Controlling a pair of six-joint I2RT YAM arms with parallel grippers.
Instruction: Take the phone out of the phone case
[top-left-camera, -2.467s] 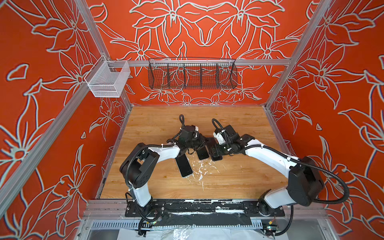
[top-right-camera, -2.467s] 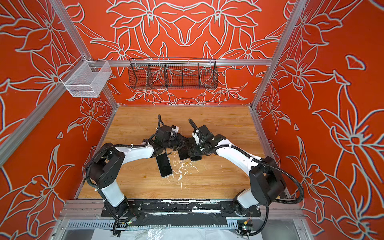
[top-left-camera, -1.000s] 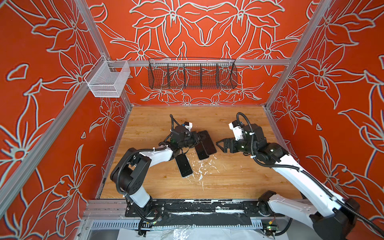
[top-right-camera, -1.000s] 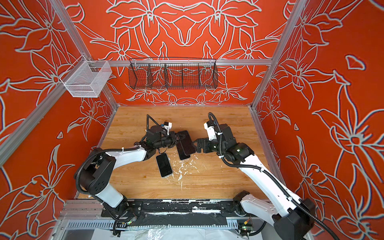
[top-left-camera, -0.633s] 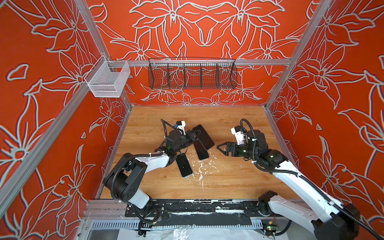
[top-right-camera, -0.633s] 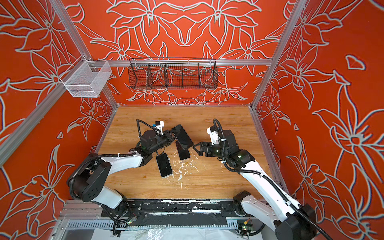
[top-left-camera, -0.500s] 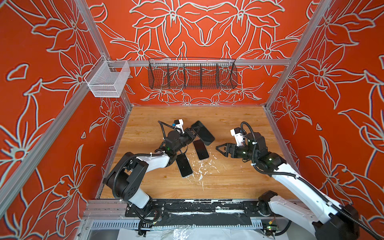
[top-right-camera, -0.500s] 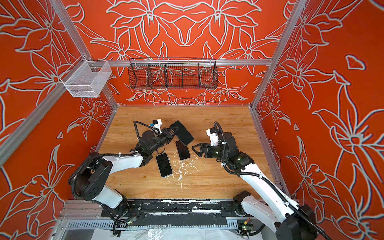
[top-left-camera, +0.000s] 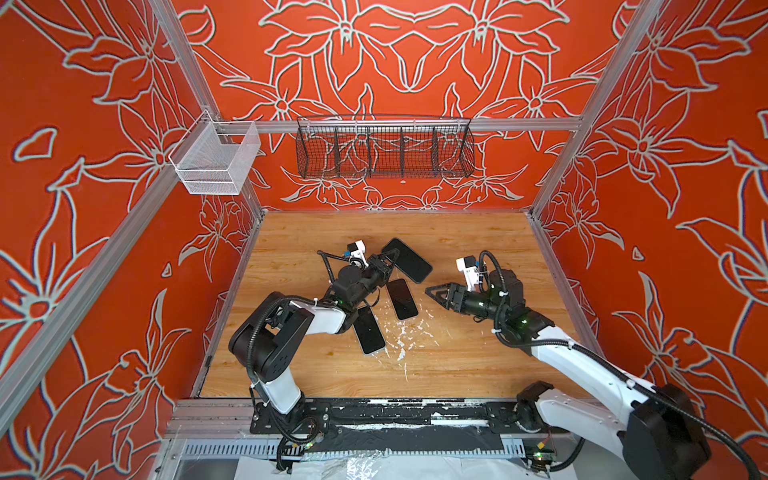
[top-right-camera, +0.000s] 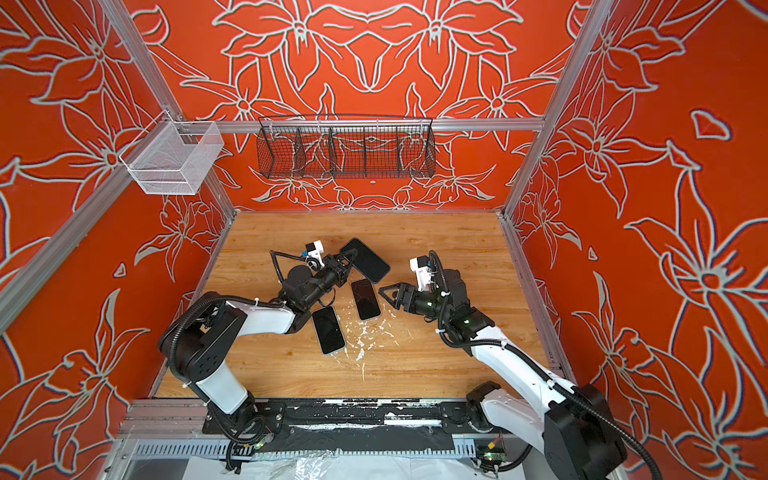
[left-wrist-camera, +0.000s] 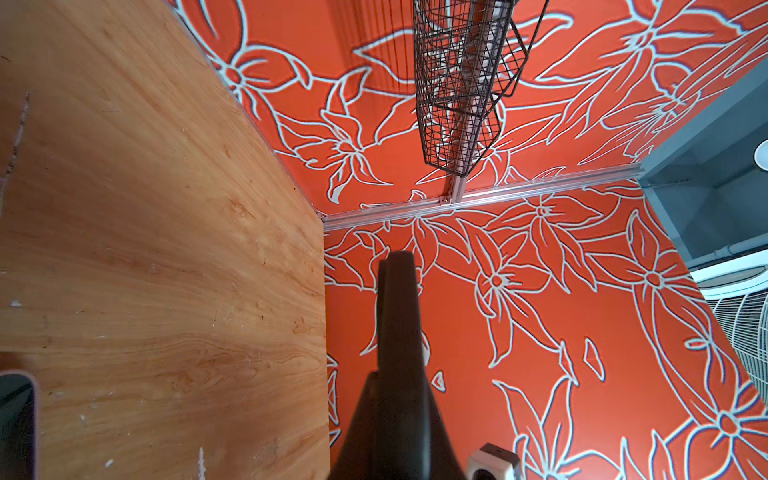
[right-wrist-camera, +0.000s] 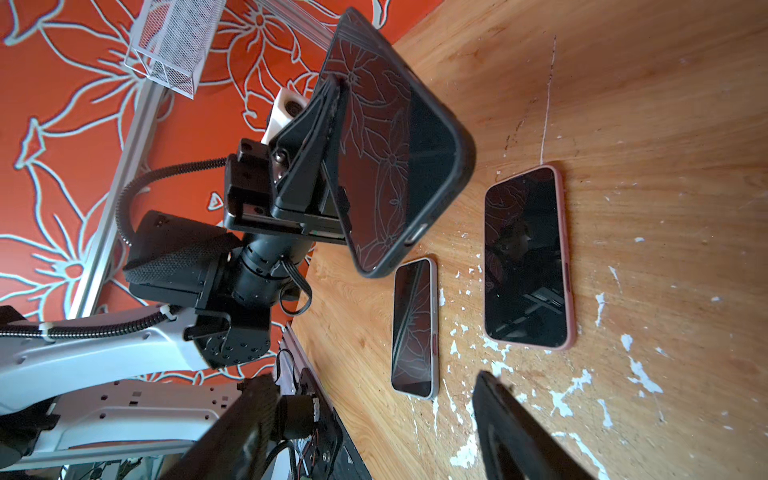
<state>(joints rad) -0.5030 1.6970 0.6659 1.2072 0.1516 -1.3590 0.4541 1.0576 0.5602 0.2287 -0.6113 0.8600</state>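
My left gripper (top-left-camera: 390, 264) (top-right-camera: 347, 260) is shut on one edge of a black phone case (top-left-camera: 409, 259) (top-right-camera: 368, 259) and holds it tilted in the air above the wooden table. The right wrist view shows the phone's glossy dark screen (right-wrist-camera: 386, 137) inside the case's black rim. In the left wrist view the case (left-wrist-camera: 397, 307) appears edge-on, sticking out of the gripper (left-wrist-camera: 397, 382). My right gripper (top-left-camera: 434, 295) (top-right-camera: 388, 295) (right-wrist-camera: 374, 380) hovers to the right of the case. It is open and holds nothing.
A phone in a pink case (top-left-camera: 402, 299) (right-wrist-camera: 525, 257) and a white-edged phone (top-left-camera: 370, 330) (right-wrist-camera: 415, 328) lie face up below the held case. White flecks (top-left-camera: 401, 338) dot the wood. A black wire basket (top-left-camera: 384, 151) and a white mesh basket (top-left-camera: 216, 160) hang on the walls.
My left gripper has raised the black case off the table and swung it toward the back. My right gripper has drawn away to the right, and its jaws have narrowed somewhat.
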